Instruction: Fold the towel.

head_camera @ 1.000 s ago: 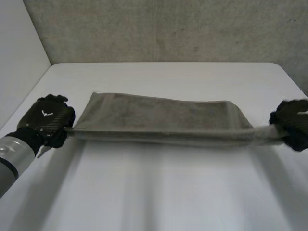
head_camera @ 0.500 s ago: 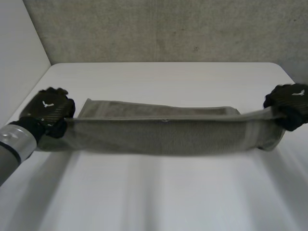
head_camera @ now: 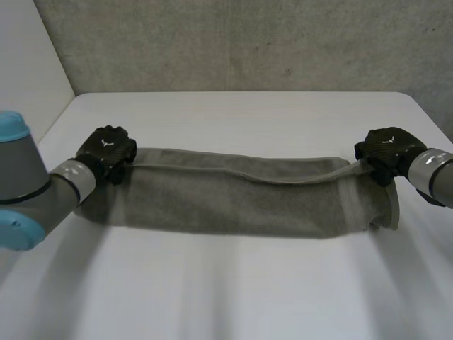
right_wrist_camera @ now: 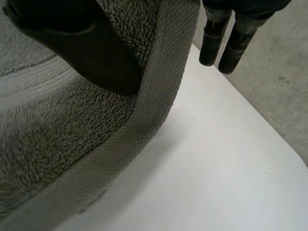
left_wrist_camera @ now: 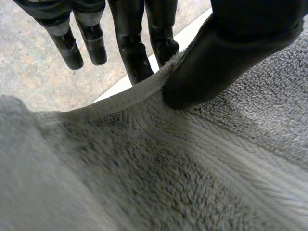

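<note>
Head view: the towel (head_camera: 233, 202), judged soft and limp, lies doubled across the middle of the tabletop (head_camera: 233, 297), with the left hand (head_camera: 106, 150) and right hand (head_camera: 388, 147) at its far corners; left wrist view: thumb and fingers (left_wrist_camera: 134, 50) pinch the hem; right wrist view: the thumb clamps the border against the fingers; corners are the advised hold.

Towel (head_camera: 233, 202) — looped terry cloth, matt; table (head_camera: 248, 283) — smooth, faint sheen; wall (head_camera: 248, 42) rough, concrete-like.
</note>
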Available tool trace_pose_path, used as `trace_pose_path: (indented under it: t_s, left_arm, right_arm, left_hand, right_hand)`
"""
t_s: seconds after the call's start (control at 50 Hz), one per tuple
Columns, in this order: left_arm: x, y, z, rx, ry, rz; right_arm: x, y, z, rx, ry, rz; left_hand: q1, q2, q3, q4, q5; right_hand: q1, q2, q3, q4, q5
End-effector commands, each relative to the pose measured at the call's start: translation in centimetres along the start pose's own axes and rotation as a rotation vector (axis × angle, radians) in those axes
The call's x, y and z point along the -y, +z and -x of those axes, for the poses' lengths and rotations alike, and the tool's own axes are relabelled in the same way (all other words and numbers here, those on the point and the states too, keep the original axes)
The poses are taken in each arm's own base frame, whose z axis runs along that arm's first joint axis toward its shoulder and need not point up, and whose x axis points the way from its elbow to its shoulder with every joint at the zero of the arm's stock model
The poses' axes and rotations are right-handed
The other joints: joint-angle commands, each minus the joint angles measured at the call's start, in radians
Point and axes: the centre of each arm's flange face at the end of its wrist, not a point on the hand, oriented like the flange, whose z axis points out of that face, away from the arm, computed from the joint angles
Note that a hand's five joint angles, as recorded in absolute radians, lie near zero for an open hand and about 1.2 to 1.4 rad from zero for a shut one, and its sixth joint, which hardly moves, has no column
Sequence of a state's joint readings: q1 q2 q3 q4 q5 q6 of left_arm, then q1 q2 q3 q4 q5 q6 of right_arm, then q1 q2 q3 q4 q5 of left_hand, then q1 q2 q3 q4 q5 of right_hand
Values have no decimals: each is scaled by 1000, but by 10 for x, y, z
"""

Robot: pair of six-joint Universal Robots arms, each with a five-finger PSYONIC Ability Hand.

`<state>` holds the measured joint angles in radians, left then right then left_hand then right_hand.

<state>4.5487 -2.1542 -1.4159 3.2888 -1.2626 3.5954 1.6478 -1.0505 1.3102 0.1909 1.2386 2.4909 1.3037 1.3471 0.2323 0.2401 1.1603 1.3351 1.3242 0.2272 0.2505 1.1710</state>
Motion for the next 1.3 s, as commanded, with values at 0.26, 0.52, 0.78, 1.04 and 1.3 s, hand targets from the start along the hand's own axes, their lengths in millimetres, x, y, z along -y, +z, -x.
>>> trace_pose_path:
  t_s: [0.26,0.52,0.78,1.04,1.3]
  left_arm:
    - [-13,73,5,40,35,-67]
    - [-14,86,1,68,47,-79]
    - [-11,88,6,114,52,-77]
    - [20,75,16,161,63,-123]
    - [23,45,31,163,42,-50]
  right_arm:
    - [-19,51,-9,-77,52,-48]
    - [-34,72,-5,-66,60,-32]
    - [-28,76,-8,-142,35,-64]
    - [-12,64,-9,-163,20,-102]
    - [-5,39,-12,-177,26,-97]
  left_hand:
    - [93,49,-58,-66,61]
    - [-211,-255,-58,-66,-242]
    - [-931,-975,-58,-66,-962]
    - [-940,-984,-58,-66,-972]
    - [-932,-975,-58,-66,-963]
  right_hand:
    - [61,72,-53,-76,51]
    - [61,72,-53,-76,51]
    - [-904,-893,-53,-76,-915]
    - [-1161,-1150,-53,-76,-1171]
    - [-1161,-1150,-53,-76,-1171]
